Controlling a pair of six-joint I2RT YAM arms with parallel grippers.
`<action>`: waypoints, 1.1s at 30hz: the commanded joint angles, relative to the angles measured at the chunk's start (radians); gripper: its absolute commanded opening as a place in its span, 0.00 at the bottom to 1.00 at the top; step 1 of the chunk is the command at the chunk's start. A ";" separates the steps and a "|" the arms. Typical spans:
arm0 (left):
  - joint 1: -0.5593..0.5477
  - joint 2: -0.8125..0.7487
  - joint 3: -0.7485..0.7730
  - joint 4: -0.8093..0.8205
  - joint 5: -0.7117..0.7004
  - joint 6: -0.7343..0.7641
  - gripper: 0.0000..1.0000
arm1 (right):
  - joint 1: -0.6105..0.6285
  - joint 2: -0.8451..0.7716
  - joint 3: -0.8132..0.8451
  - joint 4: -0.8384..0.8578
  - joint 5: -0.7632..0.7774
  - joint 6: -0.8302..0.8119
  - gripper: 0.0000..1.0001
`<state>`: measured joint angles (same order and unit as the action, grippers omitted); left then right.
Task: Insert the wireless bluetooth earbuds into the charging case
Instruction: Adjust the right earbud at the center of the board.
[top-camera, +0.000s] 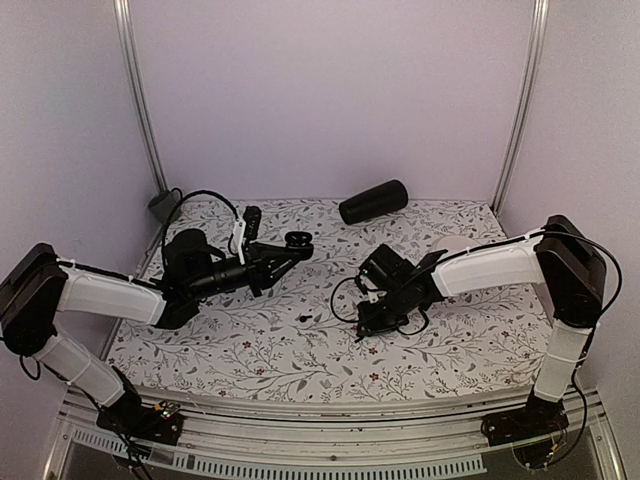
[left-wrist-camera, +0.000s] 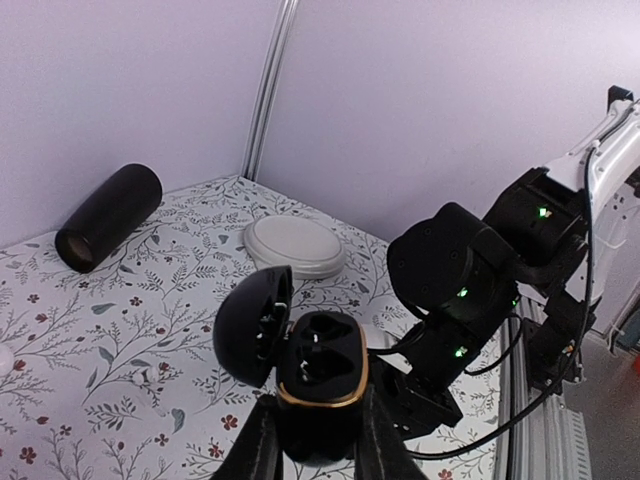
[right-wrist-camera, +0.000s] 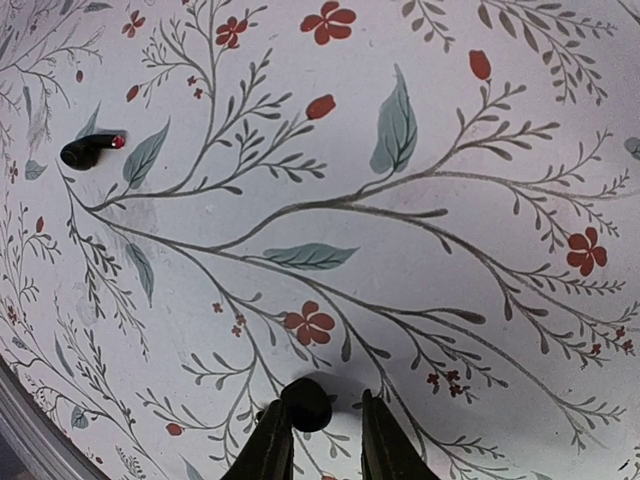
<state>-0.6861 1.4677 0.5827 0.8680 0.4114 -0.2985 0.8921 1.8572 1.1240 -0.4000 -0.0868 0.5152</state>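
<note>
My left gripper (top-camera: 290, 247) is shut on the black charging case (left-wrist-camera: 322, 385), which has a gold rim, and holds it above the table with the lid open to the left; both sockets look empty. The case also shows in the top view (top-camera: 298, 242). My right gripper (right-wrist-camera: 318, 440) is down at the table with its jaws apart. One black earbud (right-wrist-camera: 306, 404) lies between them, against the left finger (right-wrist-camera: 268, 445), with a gap to the right finger. The second earbud (right-wrist-camera: 88, 150) lies on the cloth farther off and shows as a dark speck in the top view (top-camera: 303, 317).
A black cylinder (top-camera: 373, 201) lies at the back of the floral cloth. A white round disc (left-wrist-camera: 294, 246) sits near the back right, partly behind my right arm (top-camera: 480, 268). White walls and metal posts close in the table.
</note>
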 joint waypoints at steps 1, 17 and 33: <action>0.011 -0.014 0.023 0.000 0.012 0.015 0.00 | 0.015 0.014 0.030 -0.003 0.017 0.009 0.26; 0.012 0.010 0.029 0.009 0.031 0.002 0.00 | 0.022 0.046 0.041 0.005 0.017 0.008 0.25; 0.013 0.022 0.031 0.016 0.037 -0.005 0.00 | 0.054 0.079 0.077 -0.077 0.097 0.005 0.21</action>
<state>-0.6861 1.4807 0.5903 0.8688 0.4377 -0.2996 0.9318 1.9167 1.1828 -0.4274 -0.0364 0.5194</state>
